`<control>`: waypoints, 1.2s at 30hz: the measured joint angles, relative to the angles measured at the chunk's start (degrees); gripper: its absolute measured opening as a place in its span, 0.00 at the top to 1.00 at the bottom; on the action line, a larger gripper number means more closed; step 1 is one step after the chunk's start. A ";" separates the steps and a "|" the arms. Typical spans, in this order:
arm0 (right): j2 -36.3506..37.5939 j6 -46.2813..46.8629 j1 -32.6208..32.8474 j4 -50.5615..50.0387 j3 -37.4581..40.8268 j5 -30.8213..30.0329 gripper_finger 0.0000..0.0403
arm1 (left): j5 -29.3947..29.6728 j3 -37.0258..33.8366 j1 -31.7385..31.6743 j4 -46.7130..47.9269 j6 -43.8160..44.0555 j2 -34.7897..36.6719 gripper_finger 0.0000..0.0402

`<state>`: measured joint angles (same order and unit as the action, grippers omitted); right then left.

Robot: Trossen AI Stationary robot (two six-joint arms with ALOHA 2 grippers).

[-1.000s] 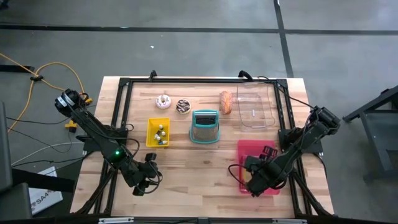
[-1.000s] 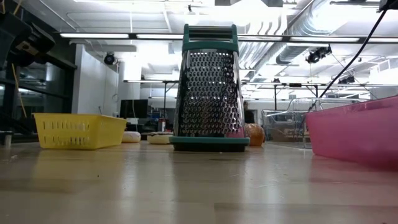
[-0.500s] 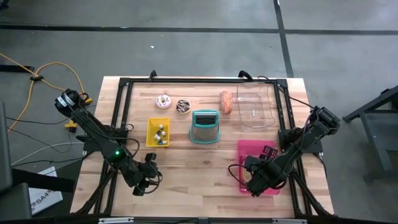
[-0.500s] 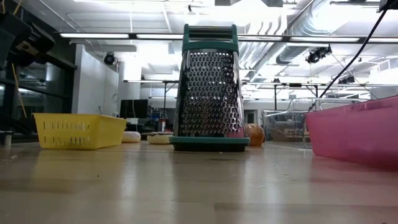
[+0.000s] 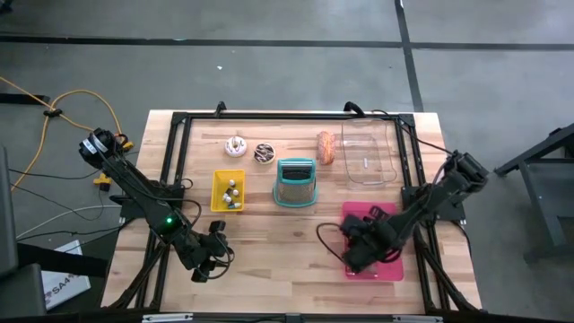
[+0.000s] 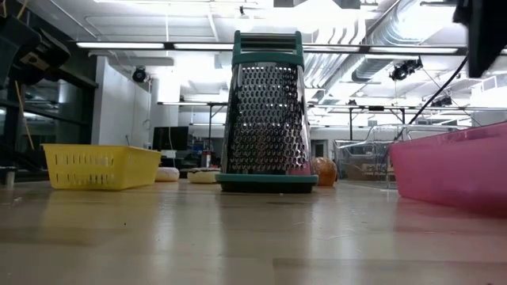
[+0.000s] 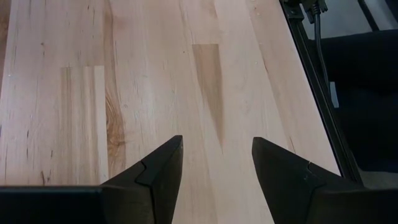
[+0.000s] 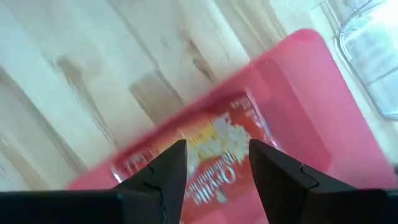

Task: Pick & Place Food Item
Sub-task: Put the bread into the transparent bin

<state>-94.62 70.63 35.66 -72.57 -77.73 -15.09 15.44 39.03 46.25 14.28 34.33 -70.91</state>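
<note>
A pink bin (image 5: 392,269) stands at the near right of the table, and a red printed food packet (image 8: 219,132) lies flat on its floor. My right gripper (image 8: 214,149) hangs open above the bin's left part (image 5: 352,258), pointing steeply down at the packet with nothing between its fingers. At the near left my left gripper (image 5: 204,269) waits, open over bare wood (image 7: 217,143). Farther back, two small round pastries (image 5: 236,144) (image 5: 264,153) and a bread roll (image 5: 326,148) rest on the table.
A teal-framed grater (image 5: 295,182) stands upright mid-table, with a yellow basket (image 5: 228,191) to its left and a clear plastic container (image 5: 368,152) at the far right. Bare wood lies between the two grippers. A black frame runs along the table's edges.
My right gripper has swung a little toward the table's left over the pink bin and rolled at the wrist. A dark part of that arm now shows at the top right of the low view. Its fingers keep the same gap.
</note>
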 joint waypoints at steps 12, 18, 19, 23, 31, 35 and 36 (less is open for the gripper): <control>0.01 -6.15 -4.37 18.39 0.00 0.23 0.60 | 1.39 0.00 -0.01 -1.39 0.17 0.00 0.53; 0.01 -15.21 -5.78 27.93 0.00 0.13 0.60 | 2.68 0.00 -1.46 -2.04 0.17 -0.02 0.53; 0.00 -15.58 -6.07 28.72 0.00 0.11 0.60 | 2.73 0.00 -1.82 -2.27 0.17 -0.02 0.53; 0.00 -16.59 -6.88 29.50 0.00 0.13 0.60 | 2.73 0.00 -2.90 -2.37 0.15 -0.02 0.53; 0.00 -16.95 -6.96 29.64 0.00 -0.08 0.60 | 2.64 0.00 -3.11 -2.86 0.17 -0.02 0.53; 0.61 -16.93 -7.20 31.80 0.02 -2.86 0.60 | 2.62 0.00 -3.11 -3.14 0.46 -0.02 0.53; 1.36 -16.84 -7.37 32.22 0.02 -2.40 0.60 | 2.62 0.00 -3.11 -3.15 0.46 -0.02 0.53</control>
<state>-93.26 53.79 28.29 -40.35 -77.71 -17.49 18.06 39.03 43.13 11.12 34.79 -70.94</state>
